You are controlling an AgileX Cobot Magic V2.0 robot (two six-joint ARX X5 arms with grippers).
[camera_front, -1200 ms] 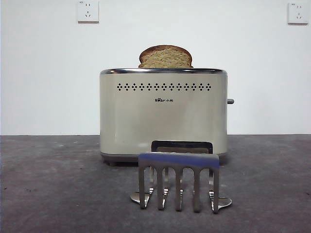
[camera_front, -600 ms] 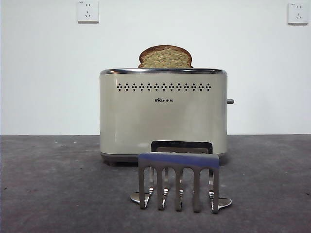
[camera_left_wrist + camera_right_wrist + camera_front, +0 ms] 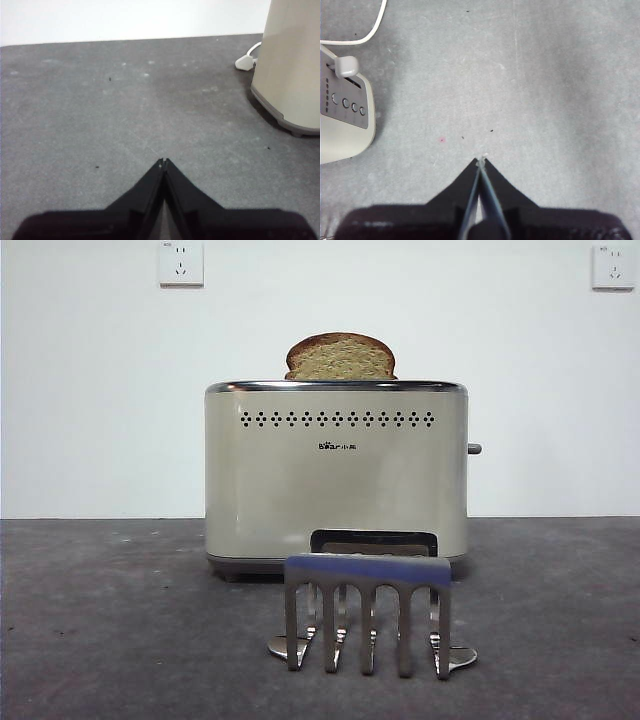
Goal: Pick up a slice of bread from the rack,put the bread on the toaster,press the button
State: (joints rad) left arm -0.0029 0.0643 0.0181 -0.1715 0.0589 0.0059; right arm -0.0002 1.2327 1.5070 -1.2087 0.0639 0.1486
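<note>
The slice of bread (image 3: 340,358) stands upright in the toaster (image 3: 336,480), dome above the chrome rim. The rack (image 3: 368,612) sits just in front. The button (image 3: 474,449) juts from the narrow end. My left end effector (image 3: 163,161) and right end effector (image 3: 481,161) are both pinched closed, holding nothing, over open desk (image 3: 100,115) beside the toaster's edges.

This looks like a bare test bench in a lab rather than a lived-in kitchen; a plain white wall (image 3: 90,400) rises behind a dark grey, speckled table (image 3: 110,620), with two white wall sockets (image 3: 181,263) set high up; the only kitchen items are a cream toaster (image 3: 336,480) and a steel rack (image 3: 368,612), standing alone; a white cord (image 3: 355,35) trails loose across the table beside the toaster.
</note>
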